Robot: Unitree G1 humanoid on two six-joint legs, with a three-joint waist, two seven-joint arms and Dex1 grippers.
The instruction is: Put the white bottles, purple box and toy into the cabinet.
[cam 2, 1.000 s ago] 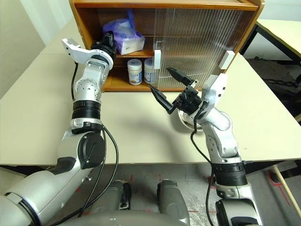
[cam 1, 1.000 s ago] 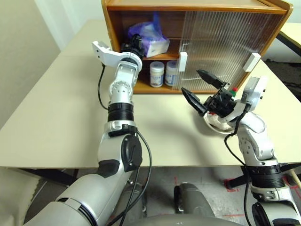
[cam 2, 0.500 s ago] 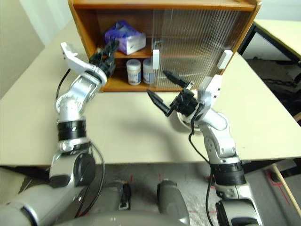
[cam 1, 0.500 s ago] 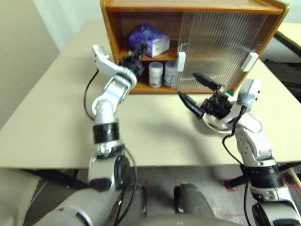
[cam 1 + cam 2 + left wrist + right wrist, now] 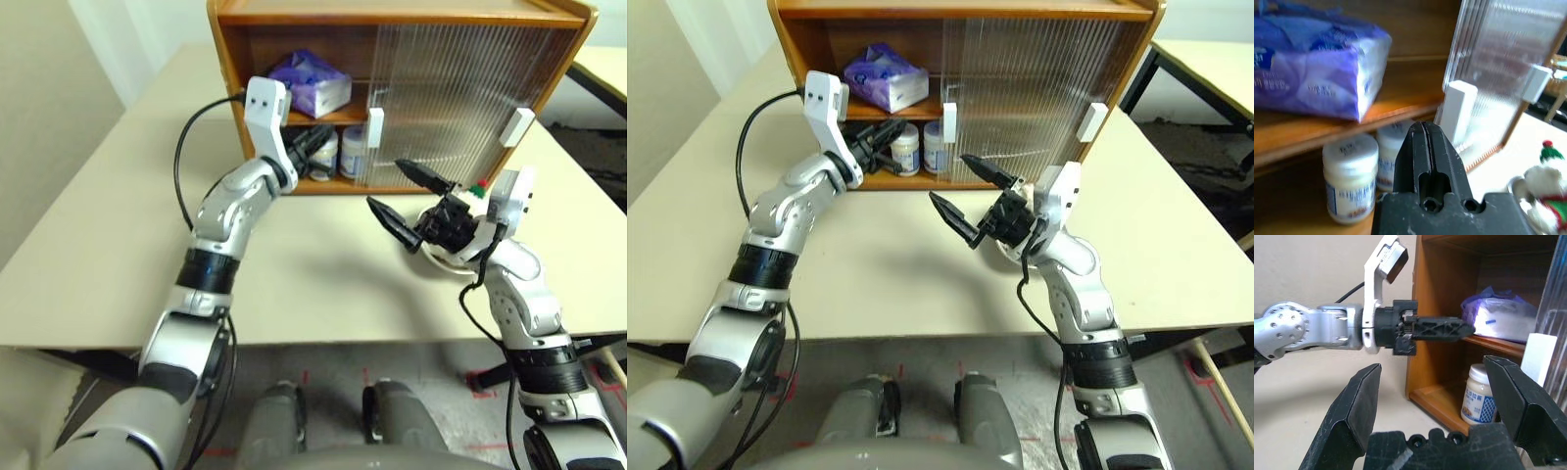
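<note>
Your biggest thing here is the table [image 5: 118,225], pale and wide, with the cabinet [image 5: 392,15] standing at its far side. The cabinet's left half is open and its ribbed sliding doors [image 5: 460,98] cover the right half, each with a white handle.

Inside, on the upper shelf, you have the purple box [image 5: 312,83] lying at the left. Below it, on the cabinet floor, the two white bottles [image 5: 1349,183] stand side by side, just beside the edge of the nearer door.

Your left gripper [image 5: 318,157] sits at the open front of the cabinet, level with the bottles and just in front of them. Its two black fingers are pressed together with nothing between them, as the left wrist view makes plain.

Your right gripper [image 5: 404,193] hangs above the table in front of the doors, well apart from the cabinet's open half. Its fingers stand wide apart and empty.

Behind that gripper's wrist, on the table to the right, the steel bowl [image 5: 446,259] holds the toy [image 5: 1545,196], white and fluffy with a red and green hat.
</note>
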